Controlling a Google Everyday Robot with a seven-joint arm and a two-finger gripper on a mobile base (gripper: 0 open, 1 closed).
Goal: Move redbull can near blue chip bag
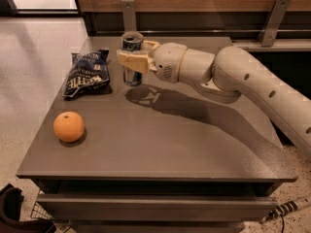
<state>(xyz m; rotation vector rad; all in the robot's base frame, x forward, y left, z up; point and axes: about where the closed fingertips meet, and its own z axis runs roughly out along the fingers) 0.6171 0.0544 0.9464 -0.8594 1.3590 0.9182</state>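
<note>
The redbull can (pixel 131 71), slim blue and silver, is held upright in the air over the back of the table, just right of the blue chip bag (pixel 87 74). My gripper (pixel 132 53) reaches in from the right and is shut on the can's upper half, one finger in front of it and one behind. The can's base is a few centimetres above the table top. The bag lies flat at the back left, dark blue with white lettering, a small gap from the can.
An orange (pixel 68 126) sits at the front left of the grey table (pixel 160 144). My arm (pixel 252 86) spans the back right of the table. A wooden wall with metal brackets (pixel 129 13) runs behind. Floor drops off on the left.
</note>
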